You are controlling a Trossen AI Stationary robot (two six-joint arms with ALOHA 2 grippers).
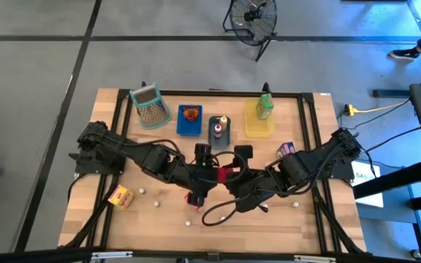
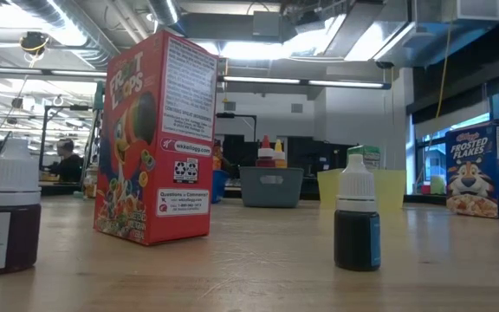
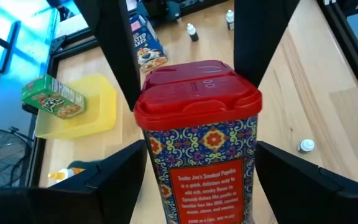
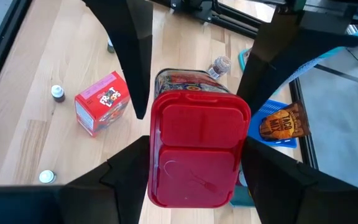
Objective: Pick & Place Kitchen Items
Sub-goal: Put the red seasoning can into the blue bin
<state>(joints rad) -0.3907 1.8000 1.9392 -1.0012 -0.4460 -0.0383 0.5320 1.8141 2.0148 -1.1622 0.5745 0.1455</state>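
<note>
Red-lidded and patterned in blue, orange and yellow, a spice tin (image 3: 199,155) sits between both arms at the middle of the wooden table (image 1: 320,219); the left gripper (image 3: 197,174) has its dark fingers part open around the tin's two sides just below the lid, and the right gripper (image 4: 194,155) clamps the same tin from the opposite direction, its fingers tight on either side of the flat red lid (image 4: 194,152); in the overhead view the two wrists meet over that red spot, left arm reaching in from the left edge and right arm from the right. Along the far side stand a grey-green mesh basket (image 1: 148,107), a blue tray (image 1: 189,129) holding a brown packet (image 1: 191,114), a grey tray (image 1: 218,131) with small bottles in it, and a yellow tray (image 1: 259,128) with a green carton (image 1: 264,107) lying on it; a Froot Loops carton (image 2: 156,139) stands upright near the middle, beneath the left gripper; a Frosted Flakes carton (image 2: 484,169) stands toward the right side, near the right arm; two small white-capped dropper bottles (image 2: 357,212) stand close to the low camera, and several more tiny bottles are scattered on the bare wood toward the front edge.
</note>
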